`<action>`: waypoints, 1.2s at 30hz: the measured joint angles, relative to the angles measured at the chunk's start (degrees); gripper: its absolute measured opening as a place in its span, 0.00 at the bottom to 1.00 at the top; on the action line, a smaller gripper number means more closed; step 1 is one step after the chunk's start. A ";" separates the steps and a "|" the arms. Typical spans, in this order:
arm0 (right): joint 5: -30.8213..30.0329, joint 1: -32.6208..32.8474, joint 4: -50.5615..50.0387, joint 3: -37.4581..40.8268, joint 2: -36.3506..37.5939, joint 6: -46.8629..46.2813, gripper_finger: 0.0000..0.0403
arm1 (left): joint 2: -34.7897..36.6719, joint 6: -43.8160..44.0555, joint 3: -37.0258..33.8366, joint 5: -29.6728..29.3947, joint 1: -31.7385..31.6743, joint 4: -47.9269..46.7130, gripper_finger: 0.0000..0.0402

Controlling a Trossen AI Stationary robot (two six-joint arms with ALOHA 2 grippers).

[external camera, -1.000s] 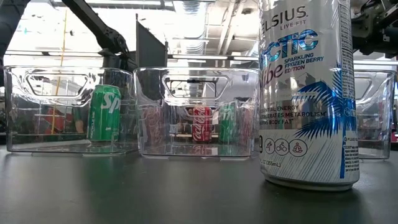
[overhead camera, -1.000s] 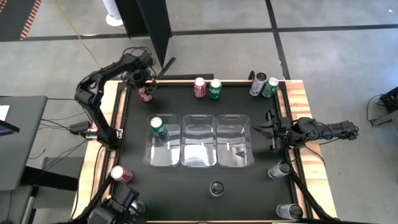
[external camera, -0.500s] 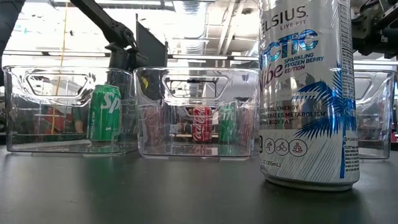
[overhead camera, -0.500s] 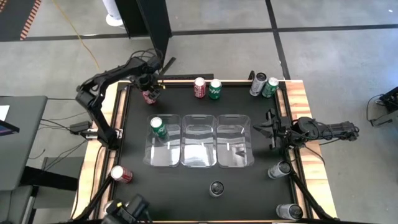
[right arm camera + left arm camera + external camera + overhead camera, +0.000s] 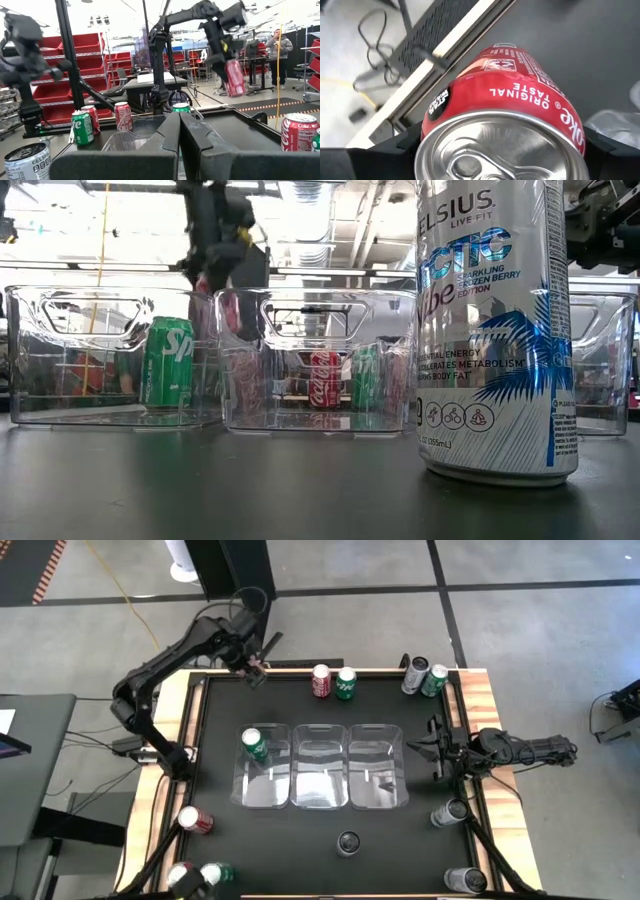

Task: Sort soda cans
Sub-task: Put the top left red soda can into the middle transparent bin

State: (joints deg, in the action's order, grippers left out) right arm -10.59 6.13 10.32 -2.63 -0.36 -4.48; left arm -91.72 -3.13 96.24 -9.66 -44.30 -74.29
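Note:
My left gripper (image 5: 250, 668) is shut on a red soda can (image 5: 510, 100) with a silver top, held in the air over the table's far left corner. In the right wrist view the red can (image 5: 234, 77) hangs tilted under the left arm. A green can (image 5: 256, 745) stands in the left clear tray (image 5: 262, 790). Other cans stand along the far edge: a red one (image 5: 321, 680), a green one (image 5: 346, 682), and a silver and green pair (image 5: 424, 676). My right gripper (image 5: 180, 131) waits shut at the table's right edge. My left gripper pinches the red can between its two fingers (image 5: 387, 150), one on each side of the can's wall just below the silver top (image 5: 440, 107). It comes from above. The can is lifted clear of the table and hangs tilted below the fingers.
Three clear trays sit side by side mid-table; the middle (image 5: 320, 790) and right (image 5: 378, 790) ones hold no cans. A tall silver can (image 5: 497, 330) stands near the near edge. More cans stand at the near left (image 5: 195, 820) and right edge (image 5: 449, 812). A person (image 5: 280, 45) stands beyond the table.
My left gripper has risen from the table's far left corner with the red can, moving a little toward the right and far edge. The can stood on the table a second ago; now it is lifted clear and tilted. The right arm has kept still.

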 joint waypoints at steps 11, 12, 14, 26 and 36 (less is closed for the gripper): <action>0.02 0.00 -0.03 0.00 0.01 -0.01 0.07 | -0.05 -3.73 10.38 -2.65 17.60 0.80 0.76; 0.02 0.00 -0.03 0.00 0.02 -0.01 0.07 | -0.07 -4.03 10.51 -2.62 19.16 1.29 0.76; 0.02 0.00 -0.03 0.00 0.01 -0.01 0.07 | -0.29 -4.40 10.52 -2.23 22.13 2.09 0.76; 0.00 0.00 -0.17 0.00 0.00 -0.03 0.07 | -6.64 -3.09 10.52 1.23 33.99 2.85 0.76; 0.02 0.00 -0.49 0.00 0.02 -0.06 0.07 | -15.24 -2.98 10.52 1.93 35.48 -0.33 0.76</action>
State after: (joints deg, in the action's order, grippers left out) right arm -10.57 6.13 9.82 -2.63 -0.34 -4.54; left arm -106.96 -6.11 106.76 -7.73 -8.82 -74.61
